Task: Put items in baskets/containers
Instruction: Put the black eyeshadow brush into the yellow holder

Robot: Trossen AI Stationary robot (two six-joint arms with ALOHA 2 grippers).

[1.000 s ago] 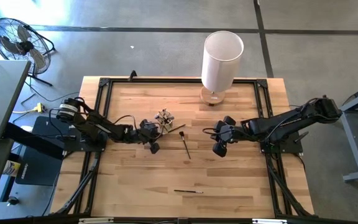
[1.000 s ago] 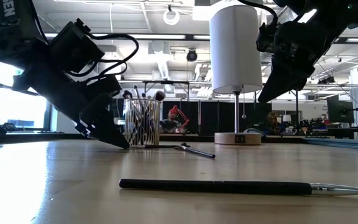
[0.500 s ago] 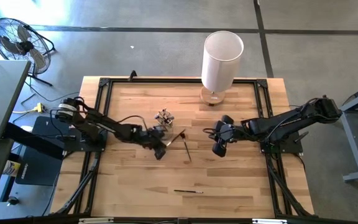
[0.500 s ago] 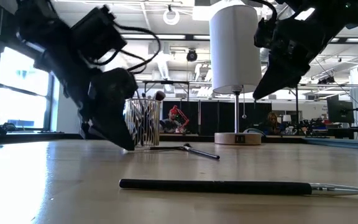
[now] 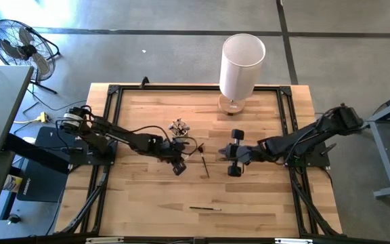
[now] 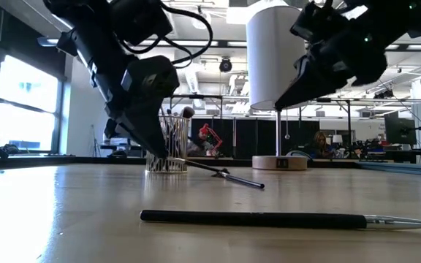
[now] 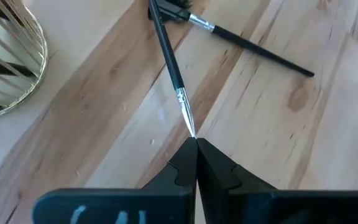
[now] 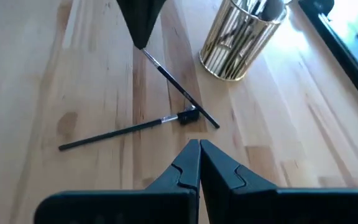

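A small clear cup [image 5: 178, 127] with a gold-tinted rim stands upright on the wooden table with several brushes in it. Three brushes are outside it. One dark brush [image 7: 169, 56] is in my left gripper [image 5: 179, 167], just to the right of the cup and on its near side. A second dark brush [image 5: 204, 163] lies flat under the first one's free end. A third [image 6: 269, 218] lies near the table's near edge. My right gripper [image 8: 199, 149] is shut, holds nothing, and hovers to the right of the two crossed brushes. My left gripper pinches the brush by its thin pointed end [image 7: 190, 127], just past the silver ferrule, at the fingers' free ends. The fingers slant down from above and run along the brush. The held end is raised and the other end [image 6: 258, 185] rests low, across the second brush.
A tall white cylinder lamp [image 5: 241, 64] on a round wooden base stands at the far edge, right of centre. A black frame borders the table. Bare wood lies between the crossed brushes and the near brush.
My left gripper has moved from beside the cup toward the table's right and a little nearer, and has risen, taking its brush along; the brush's held end is now higher. My right gripper has shifted slightly toward the table's left and closed fully.
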